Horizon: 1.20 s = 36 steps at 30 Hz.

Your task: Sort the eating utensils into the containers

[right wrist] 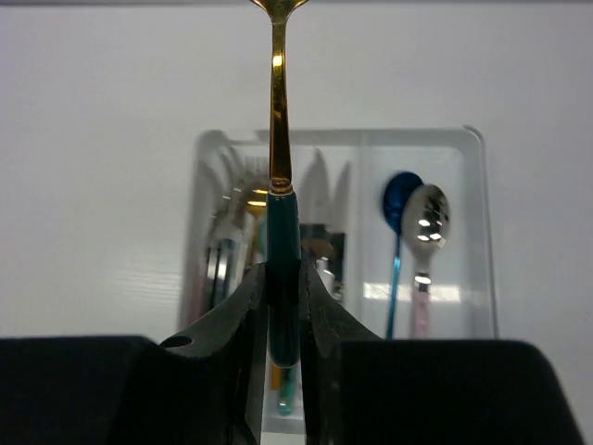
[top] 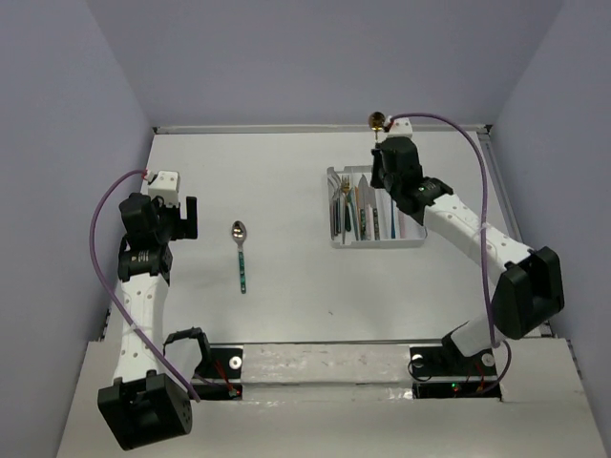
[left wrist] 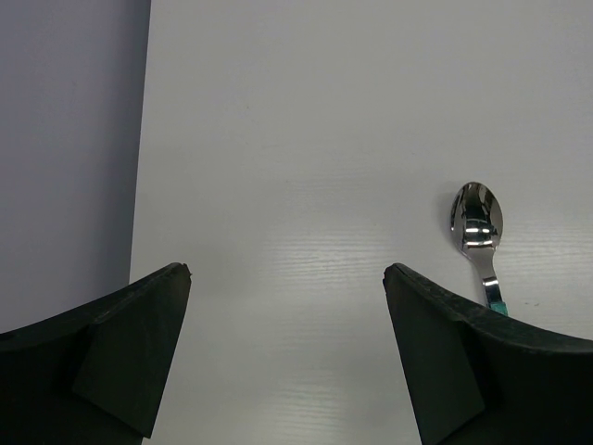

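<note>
Gold-and-teal utensil [right wrist: 276, 111]: in the air over the tray, far-right part of the tabletop [top: 286, 172], gold end toward the far edge.
Right hand [right wrist: 283, 278]: pinched tight on the teal handle.
Tray [right wrist: 477, 139]: white, three lanes; blue spoon [right wrist: 400, 199] and pink-handled spoon [right wrist: 424, 222] share the right lane.
Silver spoon [top: 241, 253]: flat on the tabletop, left of centre, teal handle toward the near edge.
Left hand [left wrist: 287, 273]: wide open, empty, near the left edge, just beside that spoon.
Handling: looks light, stiff and slick, and it lies low. Pinch across the handle, mid-length.
</note>
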Each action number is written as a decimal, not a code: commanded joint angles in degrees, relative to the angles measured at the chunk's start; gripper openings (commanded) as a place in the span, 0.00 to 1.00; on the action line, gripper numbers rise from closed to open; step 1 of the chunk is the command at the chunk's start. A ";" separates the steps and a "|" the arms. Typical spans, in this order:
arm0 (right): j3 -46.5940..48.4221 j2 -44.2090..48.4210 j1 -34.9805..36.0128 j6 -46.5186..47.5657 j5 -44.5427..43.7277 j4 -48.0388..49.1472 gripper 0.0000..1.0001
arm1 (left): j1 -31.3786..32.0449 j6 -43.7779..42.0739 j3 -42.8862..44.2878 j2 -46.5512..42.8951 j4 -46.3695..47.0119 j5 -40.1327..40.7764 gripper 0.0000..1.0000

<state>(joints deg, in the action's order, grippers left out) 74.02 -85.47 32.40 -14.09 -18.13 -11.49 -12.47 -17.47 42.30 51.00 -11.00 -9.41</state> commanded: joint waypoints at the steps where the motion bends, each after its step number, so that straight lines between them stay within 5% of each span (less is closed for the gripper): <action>1: -5.72 -5.48 -6.37 2.84 -3.67 -3.89 0.00 | 0.08 -0.02 -0.38 -0.82 0.63 -0.17 0.99; 9: -6.52 -13.13 -11.74 3.19 -4.81 -3.28 0.00 | 0.16 -0.01 -0.38 -0.64 0.63 -0.26 0.99; 14: -5.90 -15.78 -11.75 4.16 -6.48 -4.07 0.15 | 0.86 -1.77 0.49 0.15 -0.33 -5.78 0.98; 17: -5.73 -15.69 -12.36 4.59 -7.09 -3.98 0.16 | 9.80 -3.88 5.32 4.00 -6.55 -4.58 0.96; 18: -5.47 -16.04 -12.36 4.86 -6.75 -3.98 0.15 | 17.32 -4.23 7.33 6.45 -9.62 -1.43 0.98; 21: -4.50 -16.92 -13.07 6.26 -5.60 -3.98 0.19 | 23.71 -5.11 9.11 10.24 -12.63 -0.62 0.99; 23: -4.23 -17.36 -13.07 7.05 -4.29 -4.16 0.29 | 26.00 -4.94 10.95 12.18 -13.95 -0.08 0.99; 24: -4.23 -17.53 -13.07 7.06 -4.46 -4.33 0.42 | 26.18 -4.68 11.74 13.15 -14.48 -0.26 0.99; 27: -4.23 -17.01 -13.07 6.27 -4.72 -6.00 0.57 | 26.18 -1.26 14.11 17.46 -14.92 -1.74 0.99; 36: -4.93 -12.01 -13.07 2.93 -2.62 -8.64 0.61 | 26.18 21.59 15.54 29.59 -16.42 -0.18 0.91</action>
<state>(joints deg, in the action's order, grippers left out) 67.79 -102.26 19.55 -9.28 -22.02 -19.27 13.78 -8.64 57.71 77.32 -24.32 -11.81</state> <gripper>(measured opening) 0.613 0.930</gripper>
